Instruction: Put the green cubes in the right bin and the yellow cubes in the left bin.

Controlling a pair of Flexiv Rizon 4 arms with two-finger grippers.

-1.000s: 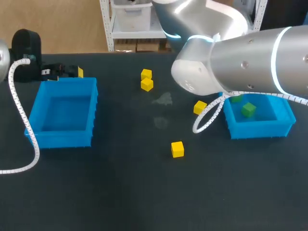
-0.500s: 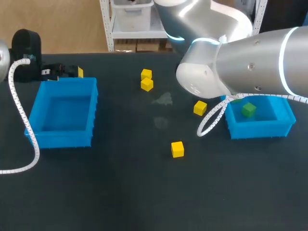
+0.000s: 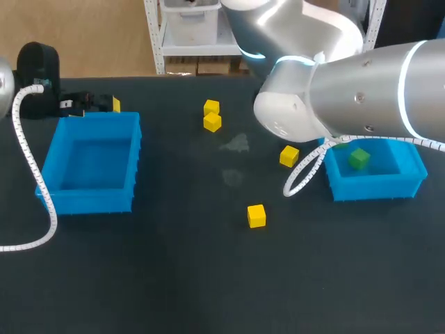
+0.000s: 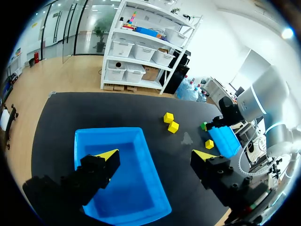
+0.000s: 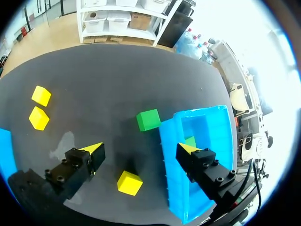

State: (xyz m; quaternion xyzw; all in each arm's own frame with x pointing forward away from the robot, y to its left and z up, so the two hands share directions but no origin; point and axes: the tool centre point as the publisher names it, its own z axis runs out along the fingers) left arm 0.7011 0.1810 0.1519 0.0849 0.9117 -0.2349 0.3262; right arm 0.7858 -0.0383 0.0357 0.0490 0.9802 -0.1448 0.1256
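Observation:
Several yellow cubes lie on the dark table: two close together (image 3: 211, 115), one (image 3: 289, 156) beside the right bin (image 3: 410, 182), one (image 3: 256, 216) nearer the front. A green cube (image 3: 359, 158) sits inside the right bin. In the right wrist view another green cube (image 5: 148, 119) rests on the table just outside the bin's wall (image 5: 170, 155). My right gripper (image 5: 141, 149) hangs open above a yellow cube (image 5: 130, 182); my arm (image 3: 348, 97) hides it from the head camera. My left gripper (image 4: 155, 155) is open over the empty left bin (image 4: 117, 174).
A white coiled cable (image 3: 31, 174) runs along the left bin's (image 3: 90, 202) outer side. Another coiled cable (image 3: 302, 177) droops from my right arm beside the right bin. Faint smudges (image 3: 235, 146) mark the table's middle.
My right arm has shifted a little to the right, now covering the green cube outside the bin in the head view. The left arm and the cubes have stayed put.

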